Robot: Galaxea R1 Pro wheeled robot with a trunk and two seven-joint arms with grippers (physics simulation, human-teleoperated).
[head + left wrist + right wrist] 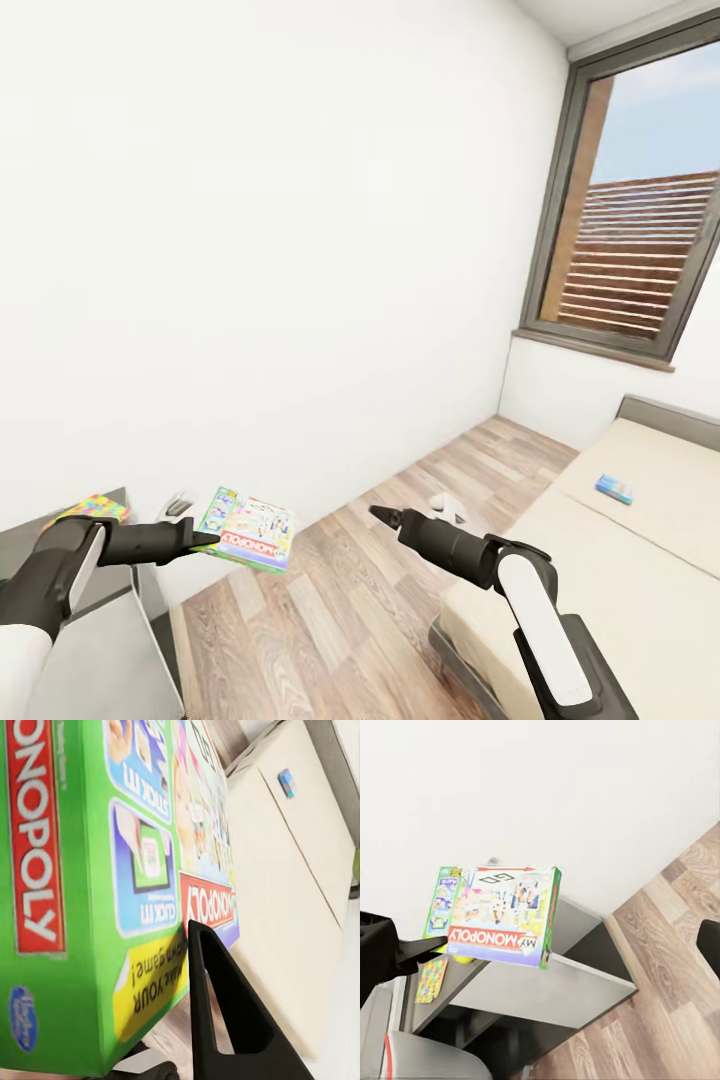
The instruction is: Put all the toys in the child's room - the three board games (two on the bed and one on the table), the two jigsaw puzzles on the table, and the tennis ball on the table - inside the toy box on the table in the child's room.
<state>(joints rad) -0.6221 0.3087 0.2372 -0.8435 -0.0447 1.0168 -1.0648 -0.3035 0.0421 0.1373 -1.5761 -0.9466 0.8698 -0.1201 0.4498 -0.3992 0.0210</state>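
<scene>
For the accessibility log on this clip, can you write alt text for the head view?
The left gripper holds a Monopoly board game in the air beside the table, where a jigsaw puzzle lies. The right gripper reaches empty over the wood floor; a small blue game box lies on the bed.

my left gripper (205,538) holds the board game (248,530) above the floor (330,600), just right of the table (105,620). a jigsaw puzzle (92,508) lies on the table. a small game box (614,488) lies on the bed (640,560), far right.
</scene>
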